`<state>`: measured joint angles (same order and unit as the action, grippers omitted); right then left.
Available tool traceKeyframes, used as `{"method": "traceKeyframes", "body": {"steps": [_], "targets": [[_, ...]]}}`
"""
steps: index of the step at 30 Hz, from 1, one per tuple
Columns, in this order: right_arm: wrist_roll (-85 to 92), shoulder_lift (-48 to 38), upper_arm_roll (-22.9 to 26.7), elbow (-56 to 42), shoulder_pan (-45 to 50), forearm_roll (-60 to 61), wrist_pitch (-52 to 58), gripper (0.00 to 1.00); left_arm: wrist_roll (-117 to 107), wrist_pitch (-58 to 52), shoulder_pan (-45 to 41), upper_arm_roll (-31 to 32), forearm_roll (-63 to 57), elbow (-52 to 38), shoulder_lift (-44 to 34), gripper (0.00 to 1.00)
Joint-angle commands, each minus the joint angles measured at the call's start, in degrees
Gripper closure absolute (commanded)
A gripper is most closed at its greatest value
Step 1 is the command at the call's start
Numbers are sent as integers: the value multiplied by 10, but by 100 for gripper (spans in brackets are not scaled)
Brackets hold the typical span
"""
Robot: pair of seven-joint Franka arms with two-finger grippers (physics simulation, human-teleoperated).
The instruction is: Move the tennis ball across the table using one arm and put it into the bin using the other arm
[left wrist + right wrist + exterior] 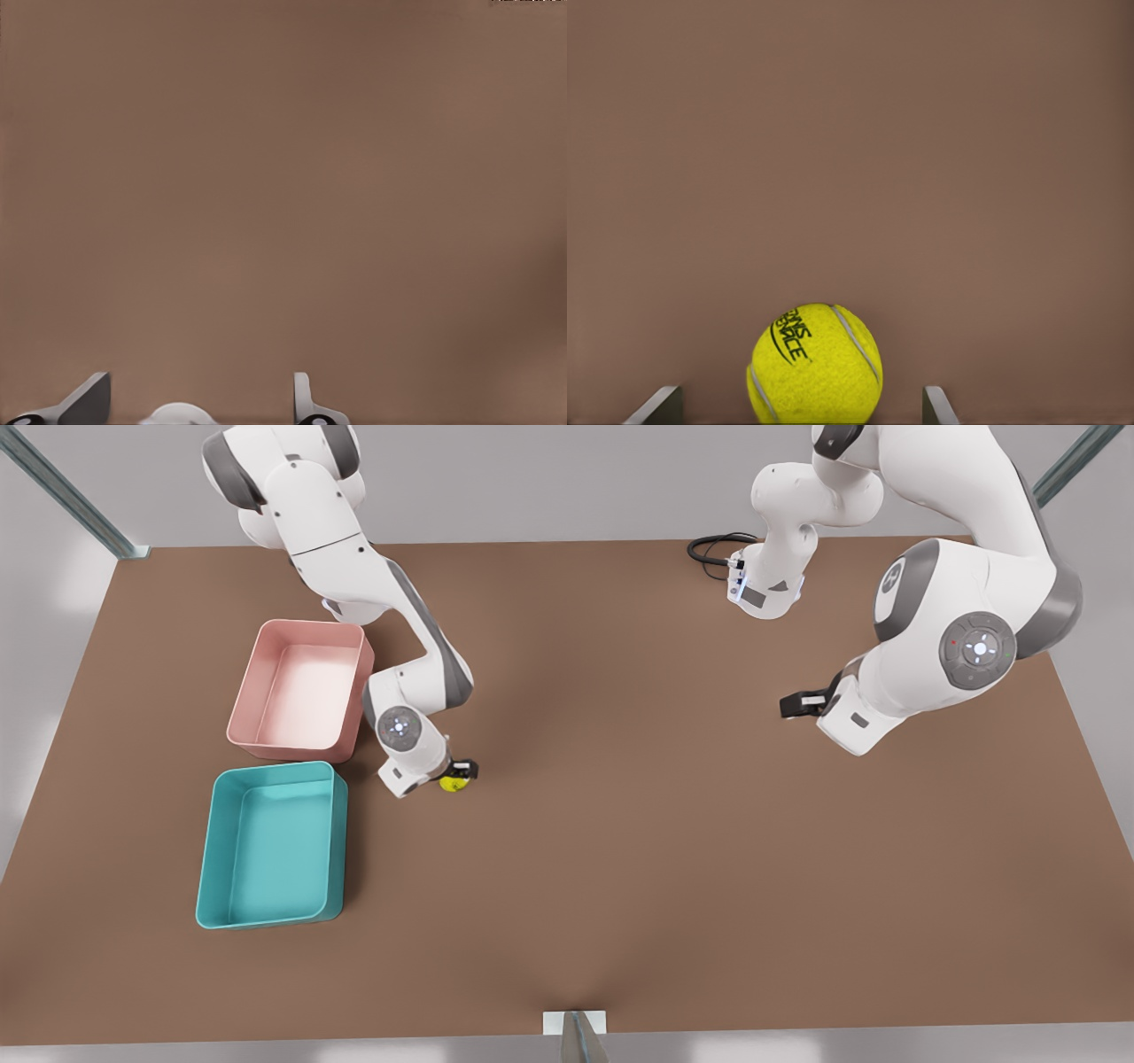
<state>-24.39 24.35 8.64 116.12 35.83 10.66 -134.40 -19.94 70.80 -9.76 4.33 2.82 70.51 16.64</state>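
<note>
Teal bin (270,846) sits with nothing inside, and the pink tray (301,689) beside it too. Near the bin, on the brown surface (673,824), the right claw (459,773) stands wide open around the tennis ball (454,783), not squeezing it. Well away from the bin, the left claw (795,705) waits, open.

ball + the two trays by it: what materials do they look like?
Tennis ball: fuzzy yellow-green felt, pale curved seam, black print. Teal bin: looks like smooth moulded plastic, with rounded corners and a soft sheen. Pink tray: same look, likely plastic too.
</note>
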Motion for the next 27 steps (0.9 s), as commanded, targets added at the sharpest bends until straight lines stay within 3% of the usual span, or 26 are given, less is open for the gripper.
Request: {"method": "traceKeyframes", "body": {"steps": [1,27], "targets": [[-30,3,0,1,4,8,-7,0,-65,0,1,0,0,0,1,0],[-29,72,-4,-7,4,7,-31,1,-75,-6,-3,1,1,0,13,0]]}}
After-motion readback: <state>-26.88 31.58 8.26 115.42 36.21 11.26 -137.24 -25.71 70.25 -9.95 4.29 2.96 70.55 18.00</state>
